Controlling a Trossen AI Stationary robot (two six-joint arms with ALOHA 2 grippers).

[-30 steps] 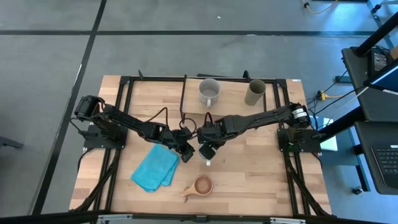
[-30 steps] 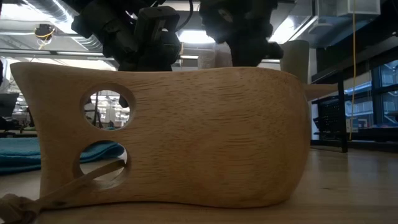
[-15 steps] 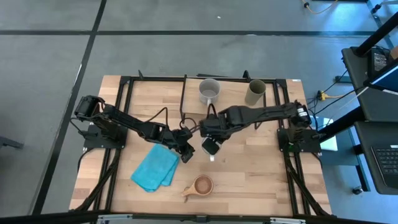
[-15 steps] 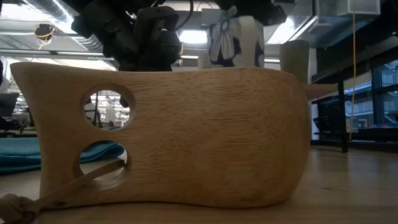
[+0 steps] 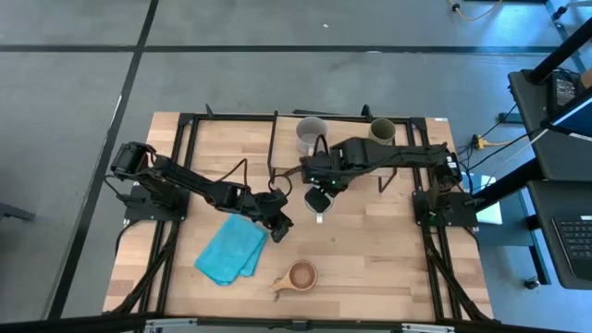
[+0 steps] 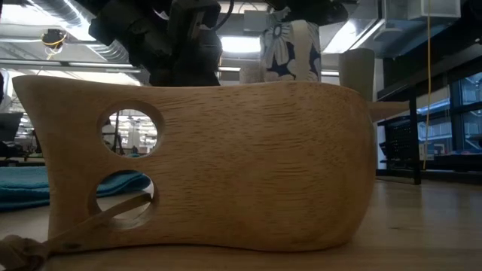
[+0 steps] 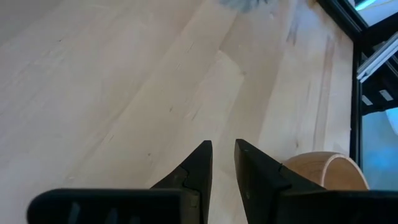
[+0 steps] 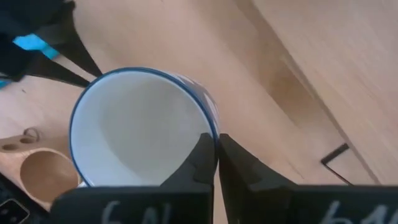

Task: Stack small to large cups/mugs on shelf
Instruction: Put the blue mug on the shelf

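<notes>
My right gripper (image 5: pixel 319 192) hangs over the middle of the table, shut on a white mug (image 5: pixel 317 202) with a blue rim and blue flowers (image 6: pixel 291 50). On the shelf (image 5: pixel 347 129) at the far edge stand a grey mug (image 5: pixel 311 133) and an olive tumbler (image 5: pixel 381 134). The brown wooden cup (image 5: pixel 302 275) rests on its base near the front edge and fills the low view (image 6: pixel 211 165). My left gripper (image 5: pixel 277 228) waits left of the white mug, its fingers (image 7: pixel 222 163) a narrow gap apart with nothing between them. My right gripper pinches the white mug's rim (image 8: pixel 214 132), one finger inside the mug and one outside. The fingers come from above, pointing down. The mug hangs below them, mouth up, lifted clear of the table.
A blue cloth (image 5: pixel 231 251) lies at the front left of the table, beside my left gripper. Black frame rails (image 5: pixel 190 148) run along the table's left and right sides. Bare wood lies between the wooden cup and the shelf.
My right gripper has risen and gone toward the table's far edge and the shelf, still shut on the white mug. The mug has come up with it, upright and clear of the table.
</notes>
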